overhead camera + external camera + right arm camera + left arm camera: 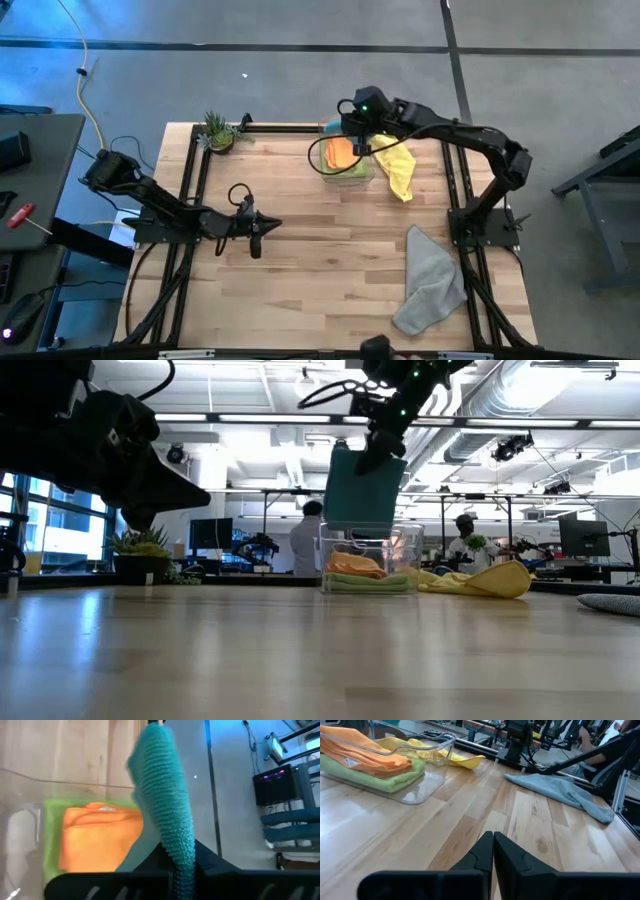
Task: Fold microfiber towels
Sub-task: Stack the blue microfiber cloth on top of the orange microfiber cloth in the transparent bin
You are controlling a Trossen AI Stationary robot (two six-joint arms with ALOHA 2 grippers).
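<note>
A folded teal towel [364,488] hangs over the clear bin [402,550] at the table's far side, with my right gripper [182,865] shut on it. Inside the bin a folded orange towel [102,840] lies on a folded lime green towel [51,837]. A yellow towel [398,170] lies crumpled on the table just right of the bin. A grey towel [430,280] lies spread loosely near the front right. My left gripper [493,851] is shut on nothing, low over the table's left part [256,238]. My right gripper pinches the teal towel's top edge [176,851] between its two fingers, slanting down from above. The thick folded bundle hangs below the fingers as a flat upright rectangle. Its lower edge [360,524] is about level with the bin's rim, clear of the towels inside.
A small potted plant [218,132] stands at the far left corner. Black frame rails [190,190] run along the table's left, right and far edges. Bare wood [330,260] lies between my left gripper and the grey towel. People stand in the room beyond the table.
</note>
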